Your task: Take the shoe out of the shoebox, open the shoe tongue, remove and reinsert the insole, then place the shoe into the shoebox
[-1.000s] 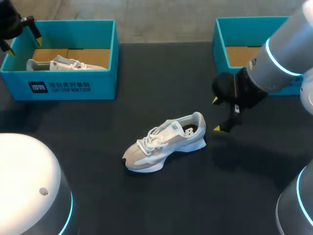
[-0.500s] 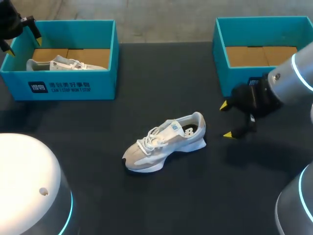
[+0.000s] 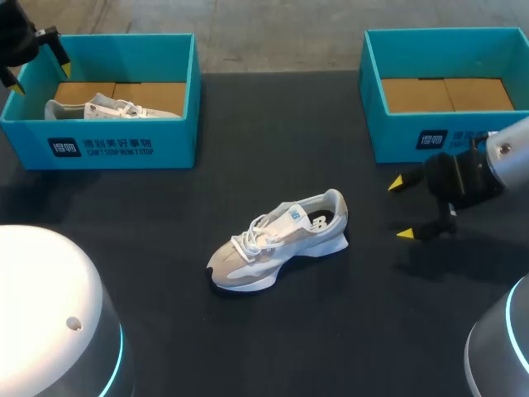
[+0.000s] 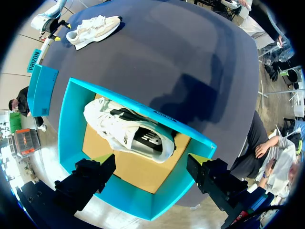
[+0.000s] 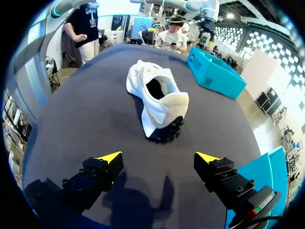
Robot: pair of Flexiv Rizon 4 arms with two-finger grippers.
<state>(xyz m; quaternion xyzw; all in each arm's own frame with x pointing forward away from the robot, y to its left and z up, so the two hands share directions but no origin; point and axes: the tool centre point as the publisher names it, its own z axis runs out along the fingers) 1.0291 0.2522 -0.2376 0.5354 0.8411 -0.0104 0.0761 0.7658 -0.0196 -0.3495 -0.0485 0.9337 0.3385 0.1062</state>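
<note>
white shoe (image 3: 278,241) stands on the desk (image 3: 273,347). right tool (image 3: 401,208), spread and empty, sits near its heel. left tool (image 4: 151,160), also spread, hovers over a shoebox (image 3: 124,145) holding another shoe (image 4: 128,133).

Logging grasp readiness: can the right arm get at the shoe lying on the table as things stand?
Probably yes. The right gripper is open, facing the heel of the shoe, with only bare table between them.
</note>
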